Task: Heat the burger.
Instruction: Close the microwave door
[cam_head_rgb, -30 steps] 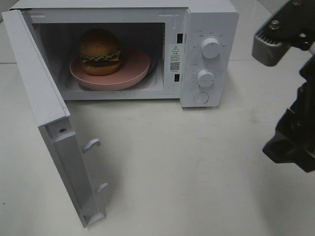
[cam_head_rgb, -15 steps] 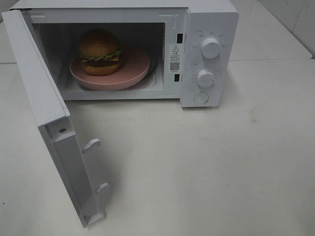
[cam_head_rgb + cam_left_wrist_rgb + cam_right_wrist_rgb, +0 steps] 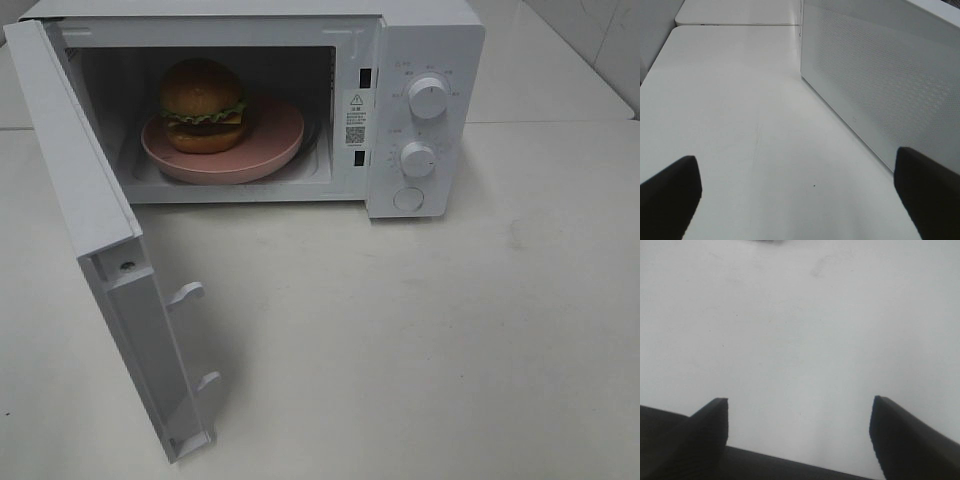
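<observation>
The burger (image 3: 202, 103), with a golden-brown bun, green lettuce and dark patty, sits on a round pink plate (image 3: 270, 140) inside the white microwave (image 3: 420, 40). The microwave door (image 3: 95, 230) stands wide open, swung toward the front left. Neither gripper shows in the exterior view. In the left wrist view my left gripper (image 3: 799, 187) is open and empty over the table, beside the microwave's perforated side wall (image 3: 890, 85). In the right wrist view my right gripper (image 3: 799, 432) is open and empty above bare white table.
Two white dials (image 3: 428, 98) (image 3: 418, 159) and a round button (image 3: 408, 199) sit on the microwave's right panel. The white table (image 3: 420, 340) spreads in front. A tiled wall (image 3: 600, 30) shows at the back right.
The right arm, which stood at the right edge of the exterior view a second ago, has moved out of that view. The burger, plate and door have not moved.
</observation>
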Available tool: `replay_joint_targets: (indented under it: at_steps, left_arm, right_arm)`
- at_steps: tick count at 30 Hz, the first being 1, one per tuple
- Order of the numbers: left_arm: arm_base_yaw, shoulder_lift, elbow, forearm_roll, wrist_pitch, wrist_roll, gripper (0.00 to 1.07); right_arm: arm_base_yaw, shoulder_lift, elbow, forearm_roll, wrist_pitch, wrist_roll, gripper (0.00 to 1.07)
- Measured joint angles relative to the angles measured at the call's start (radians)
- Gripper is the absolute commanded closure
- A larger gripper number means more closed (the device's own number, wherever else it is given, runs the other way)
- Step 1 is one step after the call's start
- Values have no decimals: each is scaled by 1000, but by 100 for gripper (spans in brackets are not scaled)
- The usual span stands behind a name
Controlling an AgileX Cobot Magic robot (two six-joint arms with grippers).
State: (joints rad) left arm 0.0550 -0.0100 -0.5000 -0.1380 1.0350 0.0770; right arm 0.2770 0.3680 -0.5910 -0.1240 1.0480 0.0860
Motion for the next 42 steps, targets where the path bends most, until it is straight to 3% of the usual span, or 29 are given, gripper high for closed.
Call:
replay_joint_targets:
  at_steps: [4,13,19,42]
  left_arm:
    - [0,0,0,0,0,0,9]
    - [0,0,0,0,0,0,9]
    - [0,0,0,0,0,0,9]
    - [0,0,0,0,0,0,9]
  right_arm:
    - [-102,-124,38,59,0,-8,31]
    - [-199,-308,83,80,-8,-36,31]
    - [-214,-372,83,80,-9,-41,31]
    - [-214,-372,83,81,-9,-42,31]
